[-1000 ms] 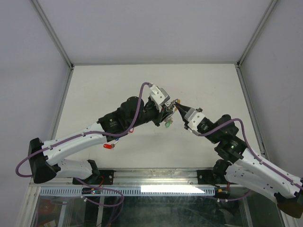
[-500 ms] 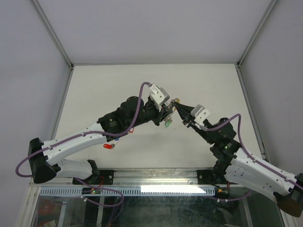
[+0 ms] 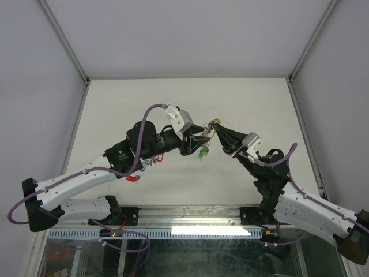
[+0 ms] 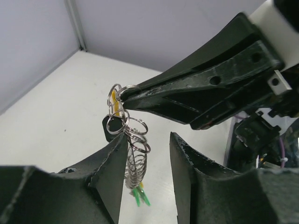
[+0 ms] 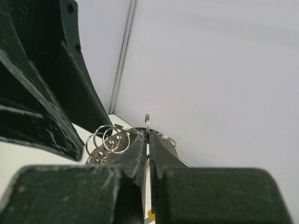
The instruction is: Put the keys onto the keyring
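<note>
My right gripper (image 3: 214,123) is shut on the thin silver keyring (image 5: 147,122), held up in the air edge-on between its fingertips (image 5: 140,140). A bunch of keys (image 4: 133,161) with several small rings hangs from it, ending in a green tag (image 4: 140,196), with a yellow tag (image 4: 113,100) near the top. My left gripper (image 4: 148,137) stands open around the hanging bunch, which lies close against its left finger (image 4: 112,163). In the top view the green tag (image 3: 202,153) dangles below the two grippers. A red-tagged key (image 3: 134,178) lies on the table under the left arm.
The white table (image 3: 253,98) is walled by grey panels with metal posts at the back corners. The two arms meet tip to tip over its middle. A metal rail (image 3: 184,216) runs along the near edge by the arm bases.
My left gripper has opened, let go of the bunch and drawn back a little to the left. The right gripper still holds the ring, its arm shifted slightly.
</note>
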